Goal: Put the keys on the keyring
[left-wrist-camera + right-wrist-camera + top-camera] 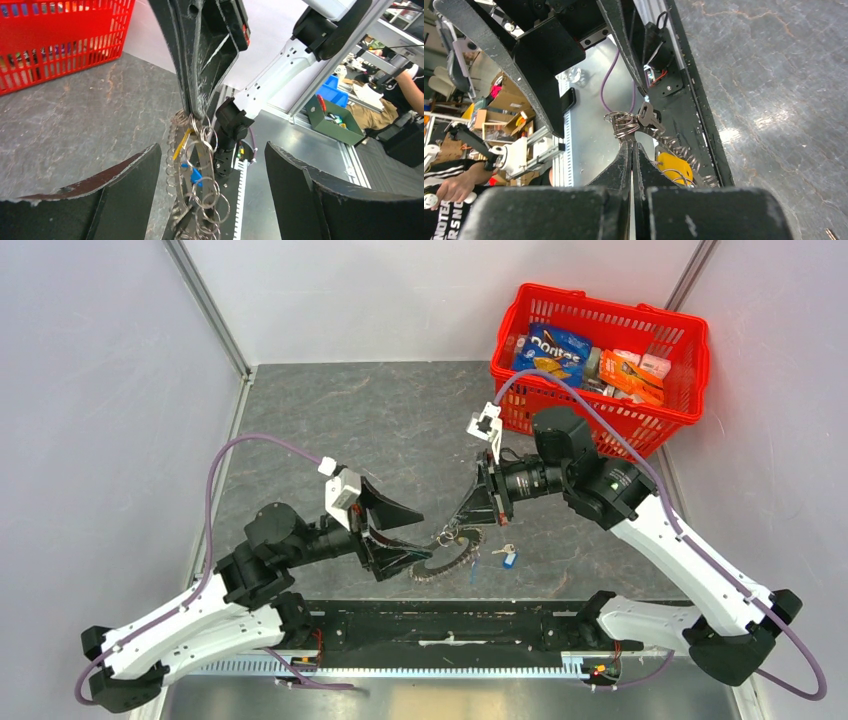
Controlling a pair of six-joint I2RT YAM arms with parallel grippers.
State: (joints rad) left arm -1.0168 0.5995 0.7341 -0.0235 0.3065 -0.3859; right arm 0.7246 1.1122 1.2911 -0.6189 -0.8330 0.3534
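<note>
The keyring [455,558] is a floppy toothed loop of small rings with a yellow tag [671,165]. My right gripper [451,532] is shut on a bunch of its small rings [621,125] and holds that end up, while the rest droops towards the table's near edge. My left gripper [420,540] is open, and the hanging keyring [200,180] sits just beyond its fingertips [110,195] without touching them. A small silvery key with a blue tag [507,557] lies on the table just right of the ring. The blue tag [196,176] shows behind the loop.
A red basket [690,360] of snack packs stands at the back right, also seen in the left wrist view [60,50]. The black rail [450,625] runs along the near edge under the ring. White walls close in the grey table [380,420].
</note>
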